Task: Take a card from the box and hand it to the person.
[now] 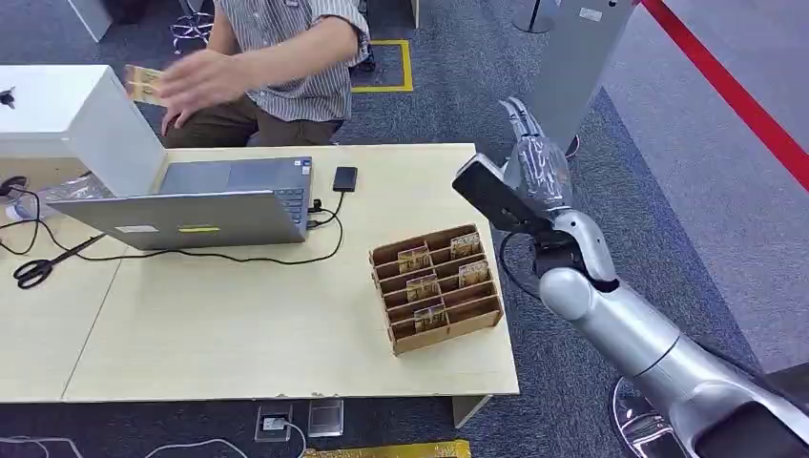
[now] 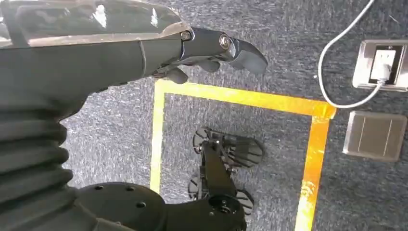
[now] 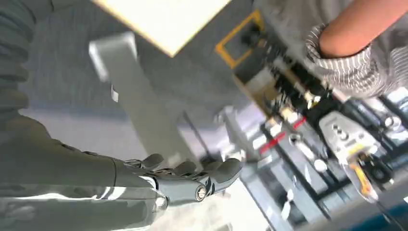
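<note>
The brown cardboard box [image 1: 437,286] stands on the right part of the table, with several cards [image 1: 417,258] upright in its slots. A person seated behind the table holds a card [image 1: 143,84] in a blurred raised hand [image 1: 196,81] at the far left. My right hand [image 1: 532,157] is lifted beyond the table's right edge, fingers stretched out with nothing in them; the right wrist view also shows this hand [image 3: 192,177] empty, with the person's striped sleeve [image 3: 356,72] beyond. My left hand [image 2: 211,50] hangs over the carpet, holding nothing.
An open laptop [image 1: 205,205], a black phone [image 1: 345,178], cables and scissors [image 1: 38,267] lie on the table's left half, beside a white box [image 1: 67,114]. A grey post [image 1: 572,67] stands just behind my right hand. A red floor line [image 1: 735,95] runs at the right.
</note>
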{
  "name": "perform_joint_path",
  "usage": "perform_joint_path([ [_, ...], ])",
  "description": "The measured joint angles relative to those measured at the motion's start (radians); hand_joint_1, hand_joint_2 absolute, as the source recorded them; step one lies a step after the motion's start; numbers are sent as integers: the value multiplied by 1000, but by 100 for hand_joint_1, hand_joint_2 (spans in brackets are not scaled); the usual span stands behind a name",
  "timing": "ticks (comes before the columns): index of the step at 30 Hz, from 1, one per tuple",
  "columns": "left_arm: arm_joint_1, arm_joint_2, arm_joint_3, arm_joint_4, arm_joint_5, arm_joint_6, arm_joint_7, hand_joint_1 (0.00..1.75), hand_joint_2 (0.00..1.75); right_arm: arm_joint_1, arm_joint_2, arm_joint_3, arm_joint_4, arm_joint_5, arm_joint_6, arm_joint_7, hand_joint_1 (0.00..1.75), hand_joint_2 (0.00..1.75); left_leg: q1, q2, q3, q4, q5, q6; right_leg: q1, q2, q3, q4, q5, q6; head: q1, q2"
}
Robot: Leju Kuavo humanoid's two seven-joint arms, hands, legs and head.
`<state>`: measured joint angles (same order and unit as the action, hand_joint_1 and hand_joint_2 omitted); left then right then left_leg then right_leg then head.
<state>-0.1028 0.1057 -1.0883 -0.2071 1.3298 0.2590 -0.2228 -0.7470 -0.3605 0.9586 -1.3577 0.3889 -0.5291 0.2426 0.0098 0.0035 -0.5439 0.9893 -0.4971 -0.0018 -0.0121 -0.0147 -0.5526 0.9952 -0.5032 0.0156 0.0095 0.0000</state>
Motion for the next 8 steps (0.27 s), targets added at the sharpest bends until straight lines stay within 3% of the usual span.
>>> perform_joint_path([
  [8, 4, 0, 15, 0, 30, 23, 22, 0, 0, 99, -28, -14, -107, -368, 26, -43, 0, 175, 0, 0, 0, 0, 0, 0, 0, 0, 0, 0, 0, 0, 0, 0],
])
